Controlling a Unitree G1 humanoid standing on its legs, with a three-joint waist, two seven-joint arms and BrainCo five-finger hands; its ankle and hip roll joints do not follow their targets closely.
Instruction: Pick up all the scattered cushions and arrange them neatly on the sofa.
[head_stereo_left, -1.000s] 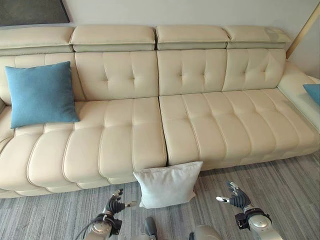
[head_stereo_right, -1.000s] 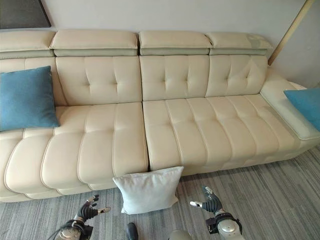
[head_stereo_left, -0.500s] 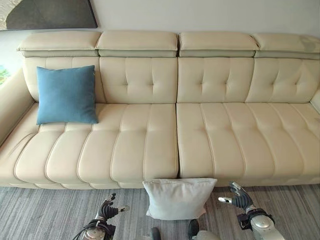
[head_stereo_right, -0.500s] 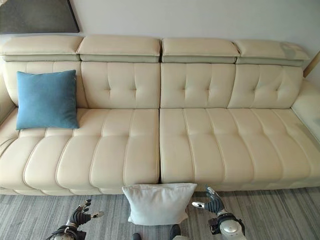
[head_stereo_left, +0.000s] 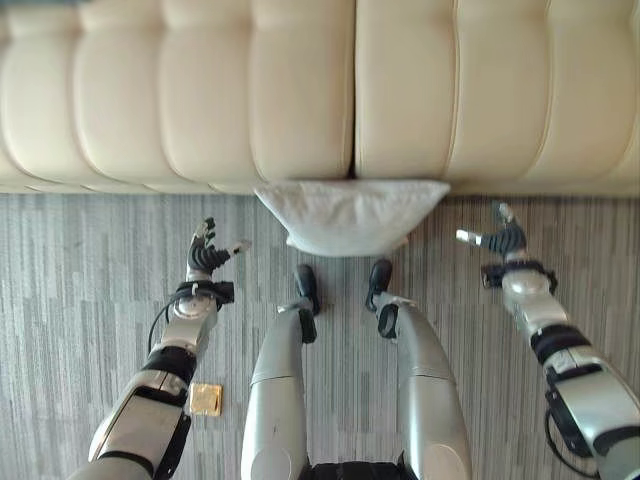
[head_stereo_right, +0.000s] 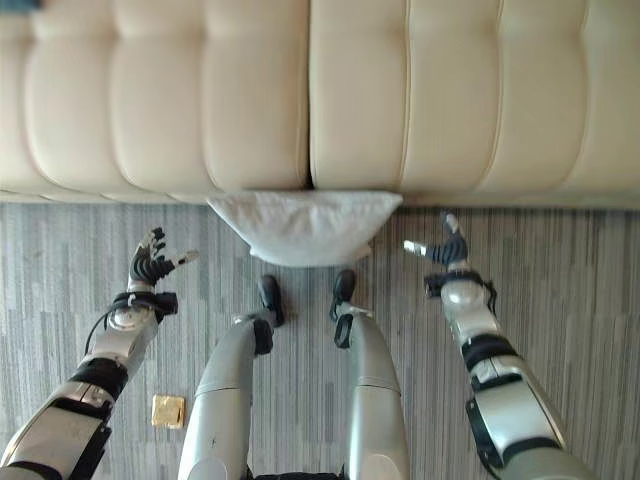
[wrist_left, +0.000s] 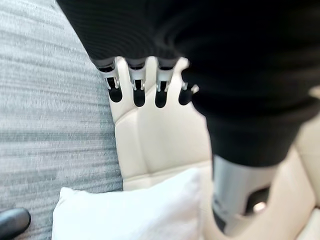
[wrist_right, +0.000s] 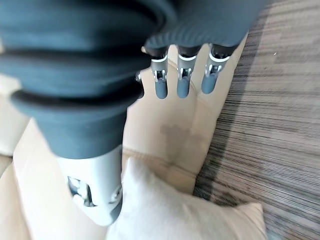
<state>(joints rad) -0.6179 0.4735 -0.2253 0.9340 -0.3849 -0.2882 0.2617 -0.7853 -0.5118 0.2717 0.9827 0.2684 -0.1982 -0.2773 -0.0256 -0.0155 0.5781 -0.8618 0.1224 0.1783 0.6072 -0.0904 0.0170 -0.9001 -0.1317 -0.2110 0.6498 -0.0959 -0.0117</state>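
Observation:
A white cushion (head_stereo_left: 350, 215) leans on the grey floor against the front of the cream sofa (head_stereo_left: 300, 90), just below the seam between two seat sections. My left hand (head_stereo_left: 207, 254) hangs open over the floor to the cushion's left, holding nothing. To the cushion's right my right hand (head_stereo_left: 503, 238) is also open and empty, at about the same height. The same cushion (wrist_left: 130, 212) shows past the left hand's fingers (wrist_left: 138, 90) in the left wrist view. It also lies beyond the right hand's fingers (wrist_right: 182, 82) as the cushion (wrist_right: 185, 210) in the right wrist view.
A small gold square object (head_stereo_left: 206, 399) lies on the striped grey carpet (head_stereo_left: 80, 280) by my left arm. Open carpet runs to either side of the cushion, and the sofa's front edge spans the whole width.
The camera has tilted sharply down, so the sofa back and the blue cushion have left the picture. Both hands stay open on either side of the white cushion.

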